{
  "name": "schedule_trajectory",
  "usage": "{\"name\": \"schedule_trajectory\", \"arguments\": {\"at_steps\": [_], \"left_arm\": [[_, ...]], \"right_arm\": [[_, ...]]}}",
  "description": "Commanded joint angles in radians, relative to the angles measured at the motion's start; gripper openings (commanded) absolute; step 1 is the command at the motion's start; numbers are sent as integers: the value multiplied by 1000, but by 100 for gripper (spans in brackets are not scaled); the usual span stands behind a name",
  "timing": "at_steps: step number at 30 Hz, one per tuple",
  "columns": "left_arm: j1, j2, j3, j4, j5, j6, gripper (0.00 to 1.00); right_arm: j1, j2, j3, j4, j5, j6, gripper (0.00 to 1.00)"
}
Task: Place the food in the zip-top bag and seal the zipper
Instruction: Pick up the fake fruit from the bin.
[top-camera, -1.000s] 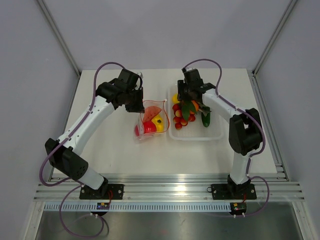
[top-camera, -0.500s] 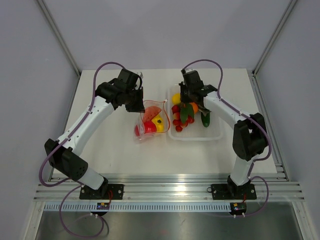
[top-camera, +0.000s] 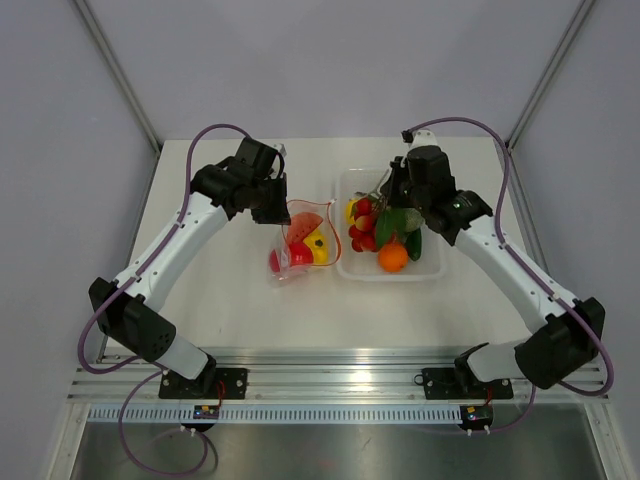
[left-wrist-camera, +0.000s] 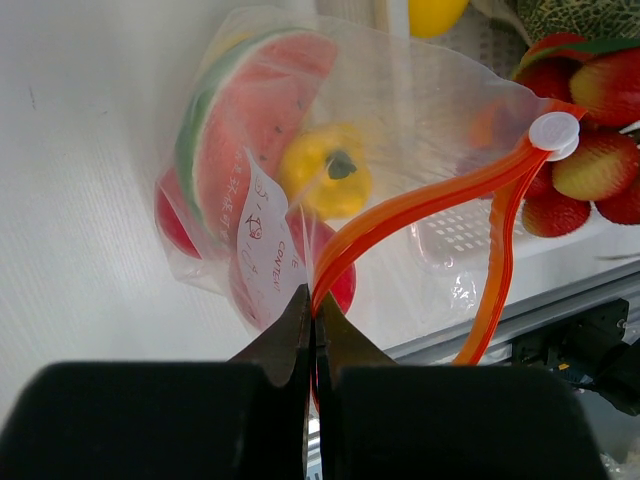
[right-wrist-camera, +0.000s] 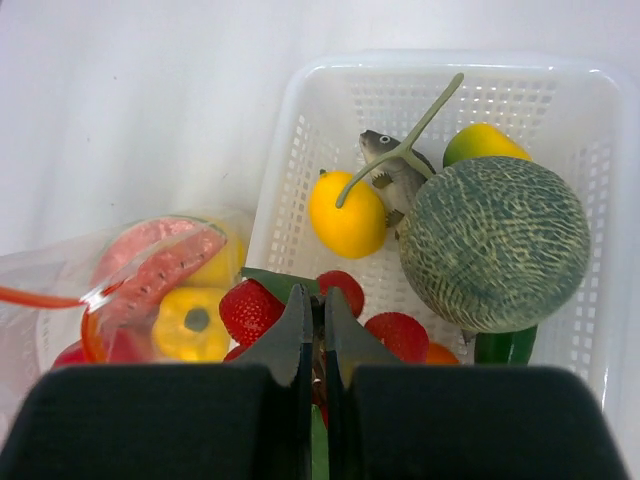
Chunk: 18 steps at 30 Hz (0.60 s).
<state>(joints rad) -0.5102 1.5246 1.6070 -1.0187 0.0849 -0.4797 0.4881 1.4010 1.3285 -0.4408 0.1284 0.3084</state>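
Observation:
The clear zip-top bag lies left of the white tray. It holds a watermelon slice, a yellow pepper and red pieces. My left gripper is shut on the bag's red-orange zipper at the mouth edge, holding the mouth open toward the tray. My right gripper is shut on the stem of a strawberry bunch with a green leaf, held over the tray's left half. An orange, a lemon and a netted melon sit in the tray.
The zipper's white slider sits at the strip's far end, next to the tray. A green piece lies under the melon. The tray's wall stands between the bag and the held bunch. Bare white table surrounds both.
My right arm has swung out to the right and its gripper has lifted the strawberry bunch; an orange now shows at the tray's front. The left gripper and bag have not moved.

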Motion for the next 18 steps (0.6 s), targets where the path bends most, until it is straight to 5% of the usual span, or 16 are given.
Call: {"name": "schedule_trajectory", "arguments": {"at_steps": [1,18], "left_arm": [[1,-50,-12,52,29,-10,0],[1,-29,-28,71,72,-33,0]], "right_arm": [[10,-97,-38,11,33,32,0],[10,-205,-55,-69,105,44,0]]}}
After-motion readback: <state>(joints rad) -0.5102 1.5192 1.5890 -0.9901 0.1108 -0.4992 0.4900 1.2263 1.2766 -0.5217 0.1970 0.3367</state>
